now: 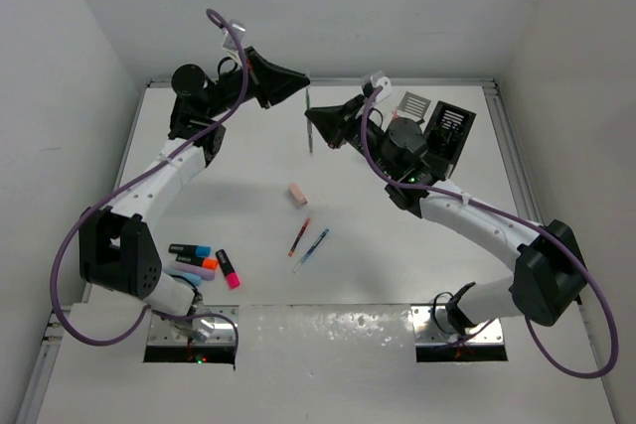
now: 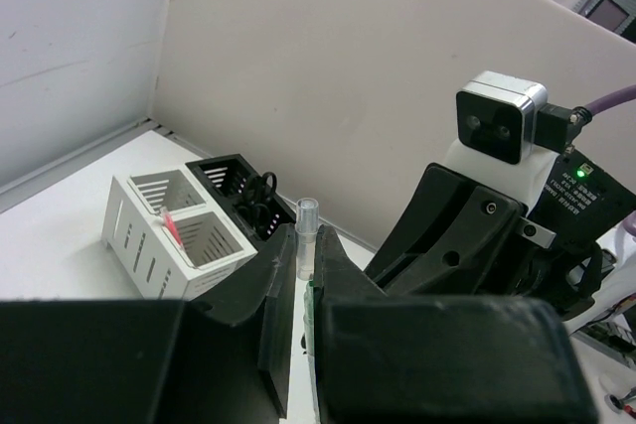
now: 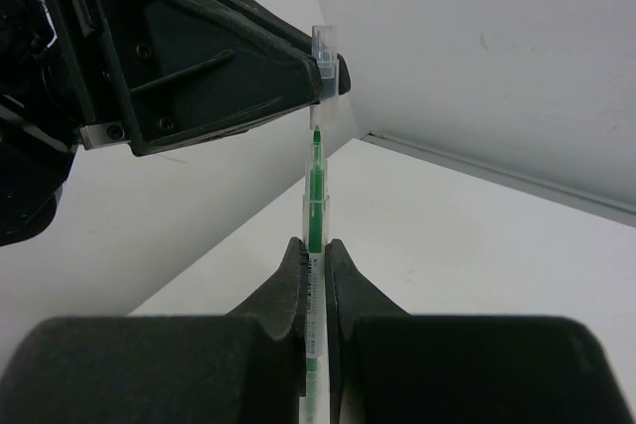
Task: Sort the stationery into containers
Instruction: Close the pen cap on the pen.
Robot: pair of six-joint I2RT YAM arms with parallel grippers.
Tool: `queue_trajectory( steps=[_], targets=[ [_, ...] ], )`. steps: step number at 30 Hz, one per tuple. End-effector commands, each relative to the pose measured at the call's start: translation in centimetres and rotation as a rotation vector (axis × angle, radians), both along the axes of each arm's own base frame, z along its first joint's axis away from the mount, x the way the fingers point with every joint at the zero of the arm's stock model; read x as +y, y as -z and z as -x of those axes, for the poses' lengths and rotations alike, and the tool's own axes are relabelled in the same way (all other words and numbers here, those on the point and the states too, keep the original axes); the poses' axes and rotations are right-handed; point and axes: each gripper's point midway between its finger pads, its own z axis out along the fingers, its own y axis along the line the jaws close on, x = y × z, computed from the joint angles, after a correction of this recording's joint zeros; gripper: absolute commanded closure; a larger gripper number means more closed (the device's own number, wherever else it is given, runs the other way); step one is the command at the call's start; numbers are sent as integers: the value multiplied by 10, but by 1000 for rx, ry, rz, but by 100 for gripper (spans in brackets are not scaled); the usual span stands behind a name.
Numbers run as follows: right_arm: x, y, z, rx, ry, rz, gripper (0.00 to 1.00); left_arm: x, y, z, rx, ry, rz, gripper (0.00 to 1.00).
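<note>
- The table (image 1: pixel 397 245) carries everything; the pink eraser (image 1: pixel 296 193) lies flat near its middle, touching nothing.
- The black organiser (image 1: pixel 452 128) and the white organiser (image 1: pixel 414 104) stand against each other, well beyond the eraser and to its right. A pink pen (image 2: pixel 171 230) leans in one compartment of the white one.
- The right gripper (image 3: pixel 314 250) is raised beyond the eraser, its fingers pressed tight on the barrel of a green pen (image 3: pixel 316 191).
- The left gripper (image 2: pixel 301 265) is farther beyond the eraser, facing the right one. Its fingers are pinched on a clear cap (image 2: pixel 306 233), which sits just off the green pen's tip.
- The highlighters (image 1: pixel 204 262) lie in a loose cluster well to the left of the eraser, on its near side.
- A red pen (image 1: pixel 300 236) and a blue pen (image 1: pixel 312 248) lie side by side just on the near side of the eraser.
</note>
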Motion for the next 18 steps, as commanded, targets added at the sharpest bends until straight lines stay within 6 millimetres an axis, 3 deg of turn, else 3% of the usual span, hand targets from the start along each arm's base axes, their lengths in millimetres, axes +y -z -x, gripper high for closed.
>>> queue_trajectory(
  steps=[1,12,18],
  targets=[
    [1,-36,1,-93,6,-51,100,-1,-15,14,-37,6,16,100],
    [-6,-43,-4,-123,39,-47,100,-1,-12,13,-21,9,13,100],
    [-7,-59,-10,-163,35,-61,100,-3,-10,15,-25,19,9,100]
  ],
)
